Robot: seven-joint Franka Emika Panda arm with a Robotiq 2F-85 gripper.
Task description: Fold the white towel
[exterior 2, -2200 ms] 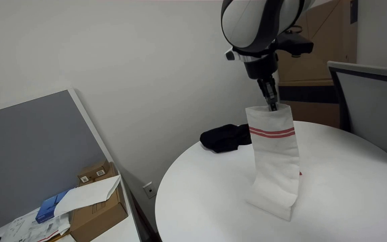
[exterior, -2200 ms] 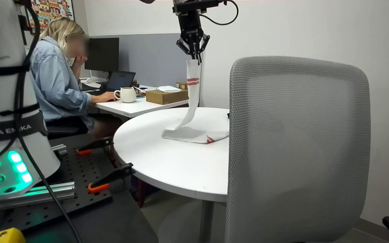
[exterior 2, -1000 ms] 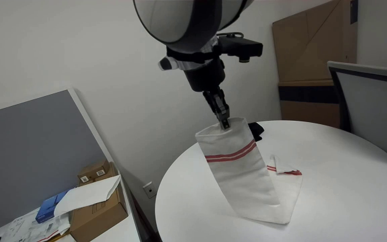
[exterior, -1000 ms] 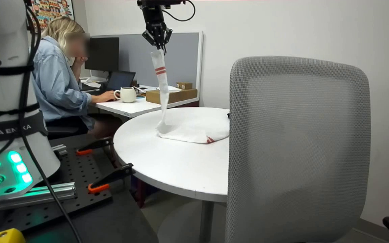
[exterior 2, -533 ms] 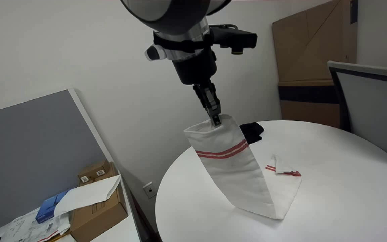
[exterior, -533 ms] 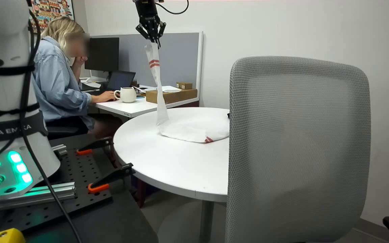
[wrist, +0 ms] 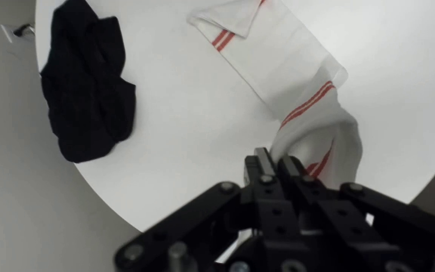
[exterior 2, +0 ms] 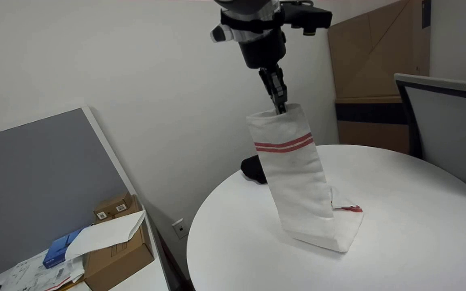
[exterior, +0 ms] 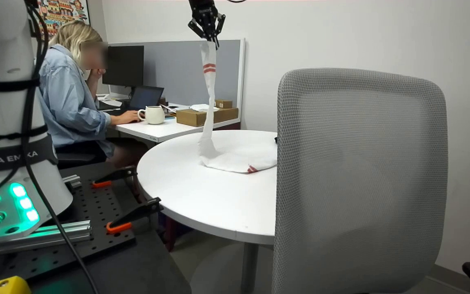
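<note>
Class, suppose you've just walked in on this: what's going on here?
A Franka robot arm is holding up one red-striped end of a white towel in its closed gripper. The towel hangs down to a round white table, where its other end lies with a corner turned over, so the fold looks unfinished. A black cloth lies at the table's edge. Nearby, a person sits at a desk, not touching the towel.

The round table (wrist: 187,117) bears black cloth (wrist: 91,88) and part-lifted towel (wrist: 274,56).
</note>
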